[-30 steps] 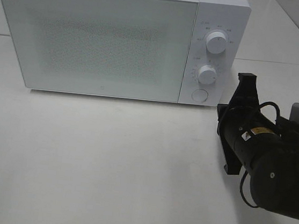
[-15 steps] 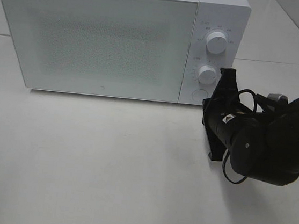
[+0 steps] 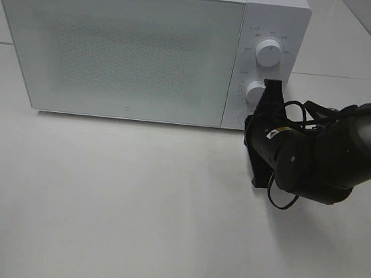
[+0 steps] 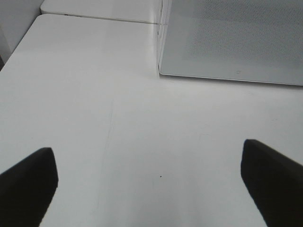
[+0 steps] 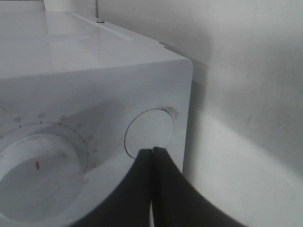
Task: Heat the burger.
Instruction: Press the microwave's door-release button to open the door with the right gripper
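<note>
The burger is out of view. A white microwave (image 3: 136,46) stands at the back of the table with its door closed. My right gripper (image 5: 152,151) is shut with nothing in it, and its joined tips sit at the lower rim of the round button (image 5: 149,130) at the foot of the control panel; whether they touch it I cannot tell. In the exterior view the right arm (image 3: 311,157) covers most of that button. My left gripper (image 4: 147,153) hangs open over bare table in front of the microwave's left corner (image 4: 161,71); it does not show in the exterior view.
Two dials sit above the button: the upper dial (image 3: 269,53) and the lower dial (image 3: 256,92), which the right wrist view shows beside the button (image 5: 40,172). The white table (image 3: 111,204) spreads out in front of the microwave. A tiled wall rises at the back right.
The right arm has swung left and forward from the table's right side up to the microwave's control panel, bringing its shut tips to the round button. The microwave has not moved.
</note>
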